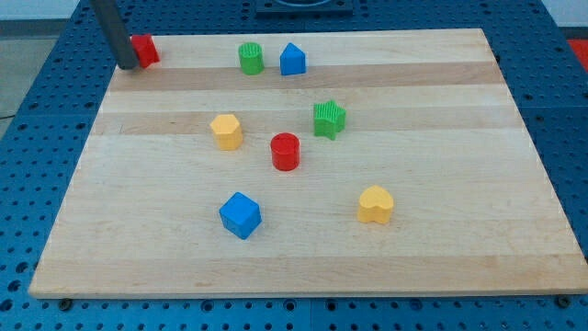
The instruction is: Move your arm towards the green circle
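The green circle (251, 58) stands near the view's top, left of centre, on the wooden board (459, 230). My tip (128, 66) is at the board's top left corner, touching the left side of a red block (144, 50). The tip is well to the left of the green circle. The rod rises from the tip to the view's top edge.
A blue block (292, 60) sits just right of the green circle. A green star (329, 119), a yellow hexagon (226, 131) and a red cylinder (286, 151) are mid-board. A blue cube (241, 215) and a yellow heart (375, 204) lie lower.
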